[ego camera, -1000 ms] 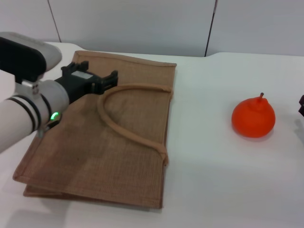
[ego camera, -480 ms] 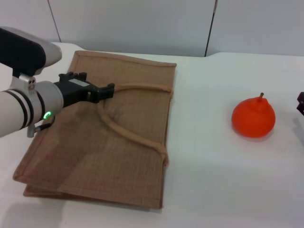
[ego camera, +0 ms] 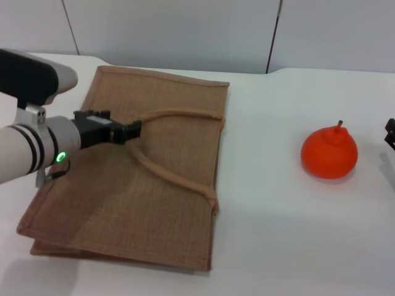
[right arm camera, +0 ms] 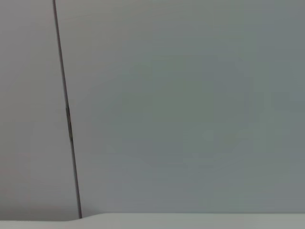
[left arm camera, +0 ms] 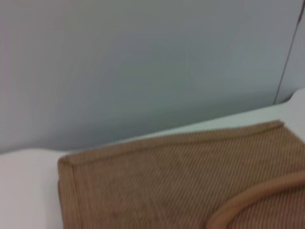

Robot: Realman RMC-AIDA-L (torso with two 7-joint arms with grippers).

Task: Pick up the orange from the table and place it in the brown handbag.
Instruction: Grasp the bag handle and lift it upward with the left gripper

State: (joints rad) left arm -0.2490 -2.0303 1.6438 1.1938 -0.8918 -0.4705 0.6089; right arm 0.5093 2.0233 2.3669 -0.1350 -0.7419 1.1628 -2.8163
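Note:
The orange (ego camera: 329, 154) sits upright on the white table (ego camera: 278, 234) at the right, stem up, with nothing touching it. The brown handbag (ego camera: 111, 191) lies flat on the left, and it also shows in the left wrist view (left arm camera: 167, 181). One rope handle (ego camera: 173, 176) loops across its top face and shows in the left wrist view too (left arm camera: 257, 200). My left gripper (ego camera: 128, 131) is low over the bag, its tip at the bend of that handle. My right gripper (ego camera: 390, 132) shows only as a dark sliver at the right edge, just right of the orange.
A grey panelled wall (ego camera: 185, 31) runs behind the table. Bare white tabletop lies between the bag's right edge and the orange. The right wrist view holds only wall (right arm camera: 190, 95) and a strip of table edge.
My left gripper has come down over the bag, ending at the handle's bend. The orange and the bag have not moved.

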